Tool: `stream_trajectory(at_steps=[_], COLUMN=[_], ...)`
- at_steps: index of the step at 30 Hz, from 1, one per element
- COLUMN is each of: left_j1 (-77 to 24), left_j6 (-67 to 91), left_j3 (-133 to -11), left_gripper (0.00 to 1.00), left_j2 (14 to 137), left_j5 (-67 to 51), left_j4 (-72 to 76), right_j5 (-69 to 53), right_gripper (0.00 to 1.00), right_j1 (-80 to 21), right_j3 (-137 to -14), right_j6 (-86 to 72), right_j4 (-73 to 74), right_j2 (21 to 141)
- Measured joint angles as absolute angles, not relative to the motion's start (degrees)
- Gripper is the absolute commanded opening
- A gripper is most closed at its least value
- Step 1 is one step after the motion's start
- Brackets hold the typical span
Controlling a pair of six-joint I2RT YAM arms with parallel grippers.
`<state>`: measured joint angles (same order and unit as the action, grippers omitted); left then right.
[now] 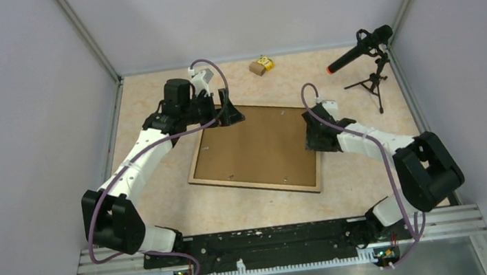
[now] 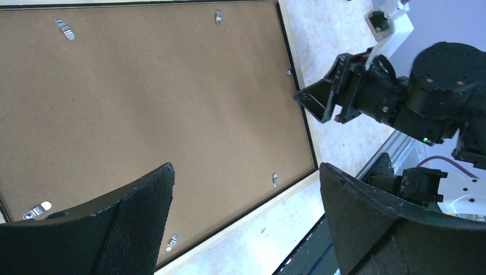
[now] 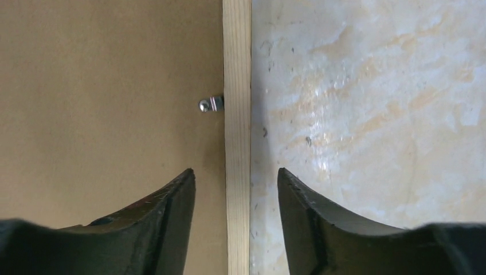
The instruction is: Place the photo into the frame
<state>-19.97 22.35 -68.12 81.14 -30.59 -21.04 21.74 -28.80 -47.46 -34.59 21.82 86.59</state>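
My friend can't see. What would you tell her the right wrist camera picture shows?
The right hand's two black fingers are open, one on each side of the frame's light-wood rim. Left of the rim is the brown backing board with a small metal clip; right of it, the pale marbled table.

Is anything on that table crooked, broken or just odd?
The frame lies back up and askew, its sides not square with the table. A small box sits alone at the far edge. Nothing looks broken or spilled.
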Motion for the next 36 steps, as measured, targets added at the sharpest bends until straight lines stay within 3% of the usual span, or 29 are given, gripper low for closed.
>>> stream_trajectory(at_steps=[4,9,19,21,34,36], left_j1=[-19.97,-19.97,-19.92,-19.92,-19.92,-19.88], left_j6=[22.35,22.37,22.39,22.48,22.61,22.63], left_j3=[-68.01,-67.33,-67.16,-67.13,-67.13,-67.13], left_gripper=[0.98,0.98,0.98,0.98,0.98,0.98], left_j2=[81.14,81.14,81.14,81.14,81.14,81.14], left_j5=[-30.65,-30.65,-30.74,-31.0,-31.97,-32.1], left_j4=[-20.95,-20.62,-20.53,-20.53,-20.56,-20.56], right_j5=[19.11,17.1,16.05,16.78,15.88,15.92], right_gripper=[0.61,0.56,0.17,0.0,0.0,0.15], right_j1=[-28.8,-28.8,-28.69,-28.67,-26.3,-26.3], right_j3=[-44.91,-41.71,-43.88,-44.45,-54.33,-57.23], right_j6=[-36.36,-38.44,-35.55,-33.58,-15.18,-12.58], right_j4=[23.46,22.41,18.92,19.2,17.1,17.65], right_j2=[81.45,80.58,84.97,85.41,94.96,97.3])
